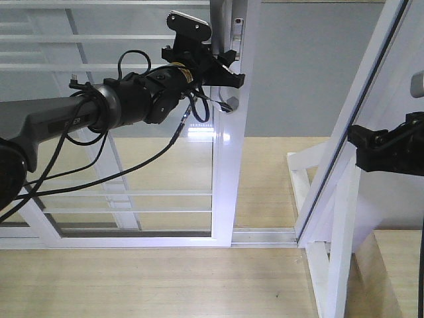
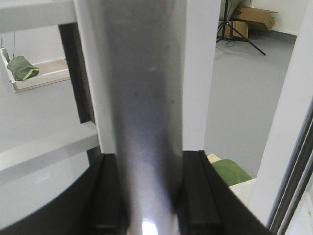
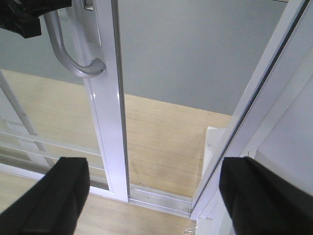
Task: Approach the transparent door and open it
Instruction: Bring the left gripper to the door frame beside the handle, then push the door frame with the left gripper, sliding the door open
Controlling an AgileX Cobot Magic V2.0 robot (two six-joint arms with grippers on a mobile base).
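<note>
The transparent door is a glass panel with thin white bars in a white frame; its right stile stands left of an open gap. My left gripper is shut on the curved grey handle, which fills the space between its black fingers. The right wrist view shows the handle on the stile, with the left gripper at its top. My right gripper is open and empty, right of the door, and shows at the right edge of the front view.
A handle-less white-framed glass panel slants along the right. A floor track runs across the gap, with wood floor on both sides. A low white frame stands at the right. A cardboard box and tripod lie beyond.
</note>
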